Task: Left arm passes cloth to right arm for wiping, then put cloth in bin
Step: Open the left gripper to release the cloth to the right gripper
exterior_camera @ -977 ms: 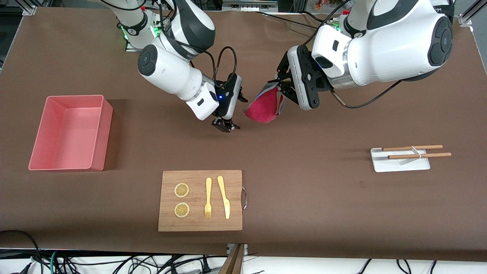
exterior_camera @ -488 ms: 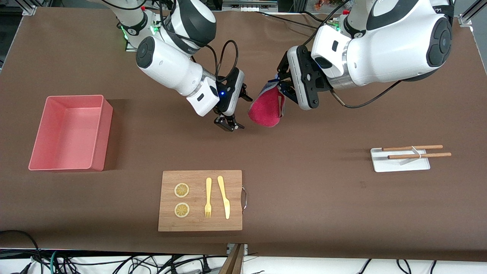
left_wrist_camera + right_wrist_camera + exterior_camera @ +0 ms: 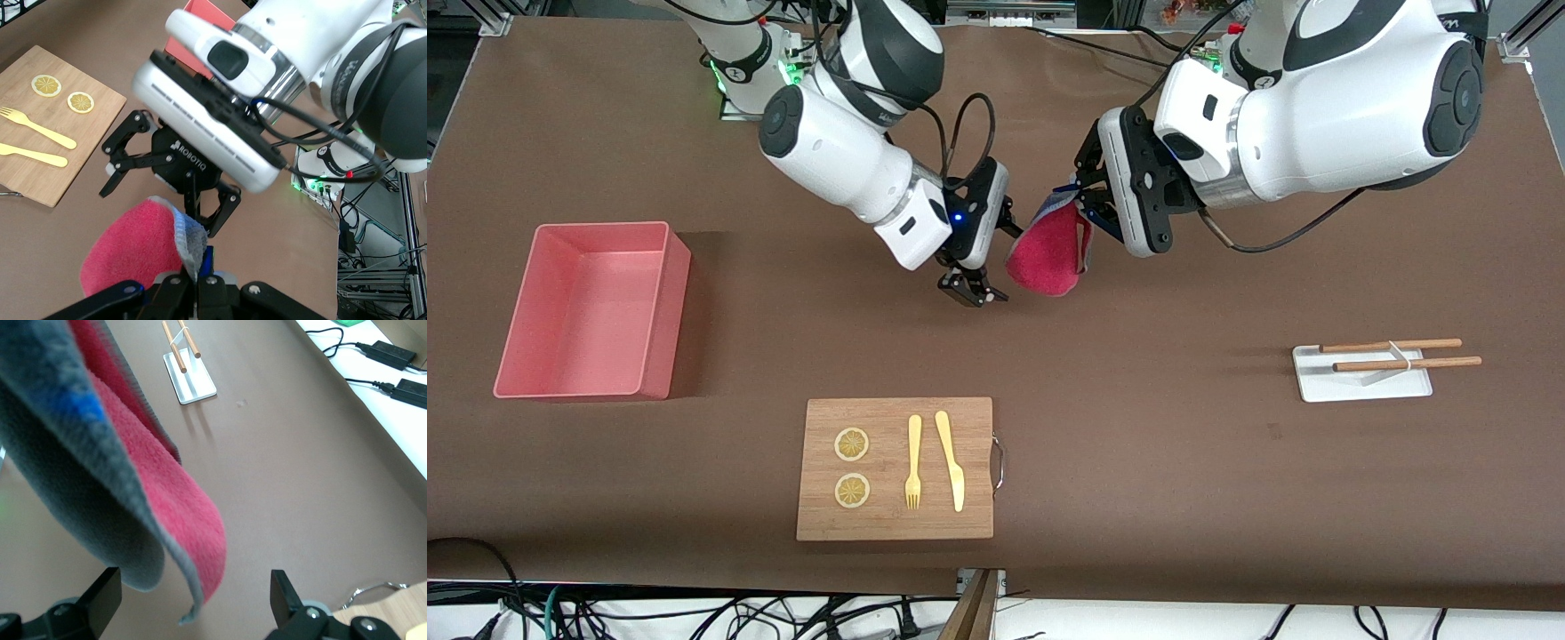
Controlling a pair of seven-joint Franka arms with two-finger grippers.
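My left gripper (image 3: 1087,206) is shut on the top edge of the cloth (image 3: 1047,256), which hangs red-pink side out above the brown table. In the left wrist view the cloth (image 3: 133,250) is pinched between my closed fingers (image 3: 172,293). My right gripper (image 3: 980,283) is open, right beside the cloth; it also shows in the left wrist view (image 3: 170,193). In the right wrist view the cloth's lower edge (image 3: 173,520) hangs between the open fingers (image 3: 287,597), not gripped. The pink bin (image 3: 591,311) stands toward the right arm's end of the table.
A wooden cutting board (image 3: 895,468) with two lemon slices, a yellow fork and a knife lies near the front camera. A white tray (image 3: 1362,373) with two wooden chopsticks sits toward the left arm's end.
My right gripper has moved toward the hanging cloth, and now its open fingers stand around the cloth's lower edge. My left arm has held still with the cloth.
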